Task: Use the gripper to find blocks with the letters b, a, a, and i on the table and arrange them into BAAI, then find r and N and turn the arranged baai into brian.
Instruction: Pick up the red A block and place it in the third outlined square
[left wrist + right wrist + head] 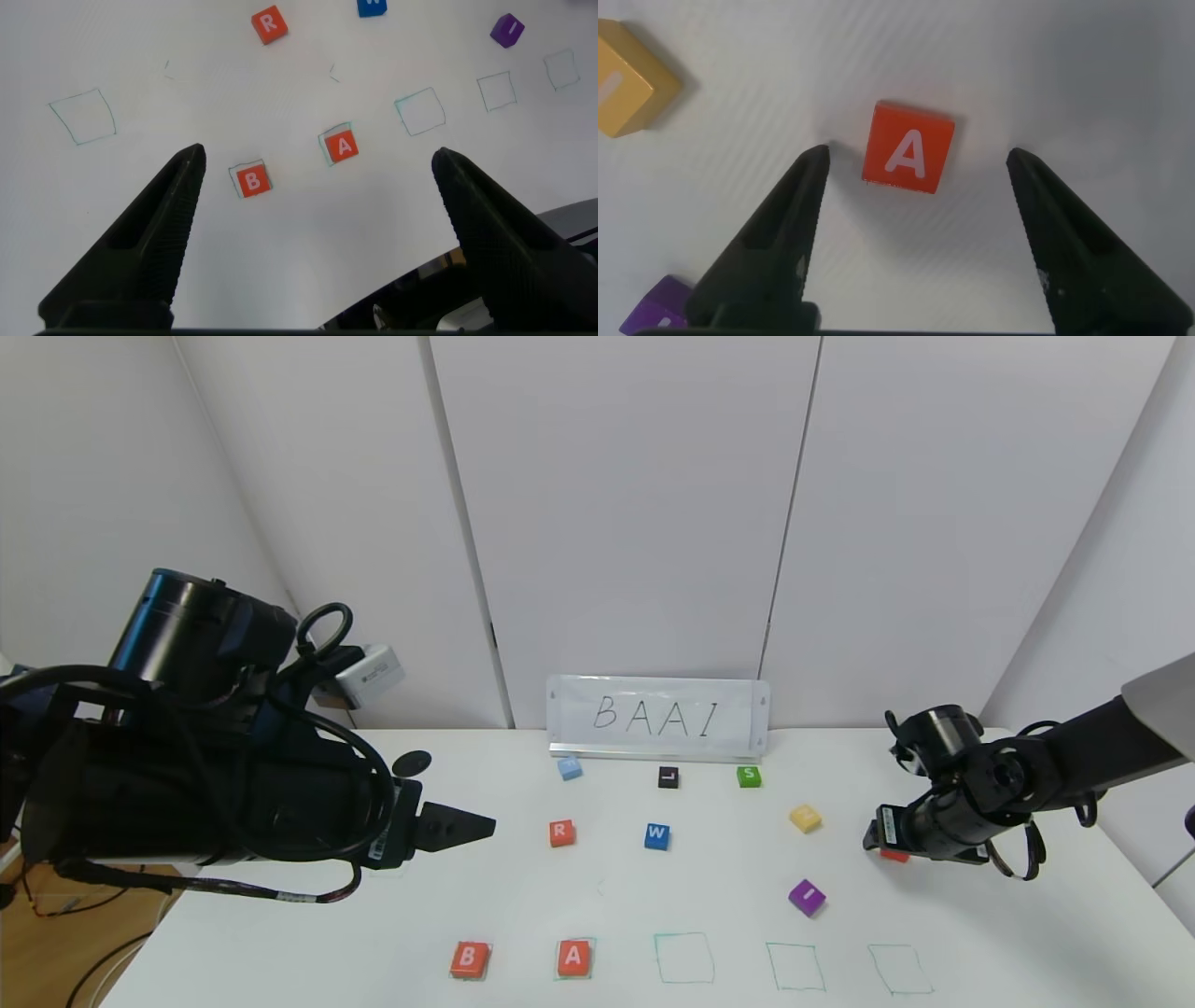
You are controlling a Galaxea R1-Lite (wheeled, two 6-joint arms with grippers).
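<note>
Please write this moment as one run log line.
row: B, A placed | right gripper: jaws open around second A | left gripper: open, idle

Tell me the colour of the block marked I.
Purple; the I block shows best in the head view.

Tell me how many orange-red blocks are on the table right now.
4: B and A in the front row, R mid-table, and a second A between the right gripper's open fingers, mostly hidden in the head view.

Orange-red B [470, 959] and A [574, 957] in front-row squares, second A [909, 147], purple I [807, 897], R [561, 833] loose on white table [709, 887]
</note>
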